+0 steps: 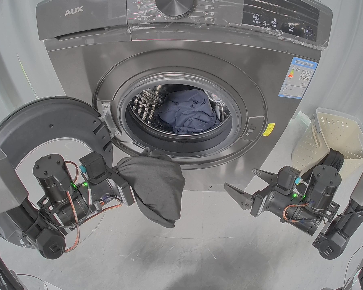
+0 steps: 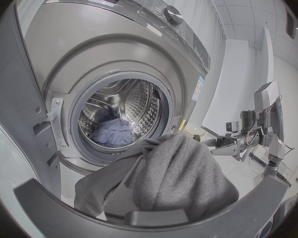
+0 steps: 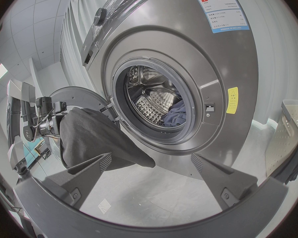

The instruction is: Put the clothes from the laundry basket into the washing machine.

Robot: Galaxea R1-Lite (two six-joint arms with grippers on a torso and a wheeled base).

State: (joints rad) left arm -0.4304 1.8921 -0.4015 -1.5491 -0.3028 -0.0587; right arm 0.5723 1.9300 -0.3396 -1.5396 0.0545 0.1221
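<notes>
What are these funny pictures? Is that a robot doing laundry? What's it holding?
Yes, a robot with two arms. One picture looks down from a camera on its head; the other two come from cameras on its wrists. Each arm ends in a pinching tool. The left tool is shut on a grey garment, hanging in front of the round opening of the washing machine. The door stands open, and a blue garment already lies in the drum. The right tool is open and empty. Beside the machine leans a cream laundry basket with dark cloth in it.
</notes>
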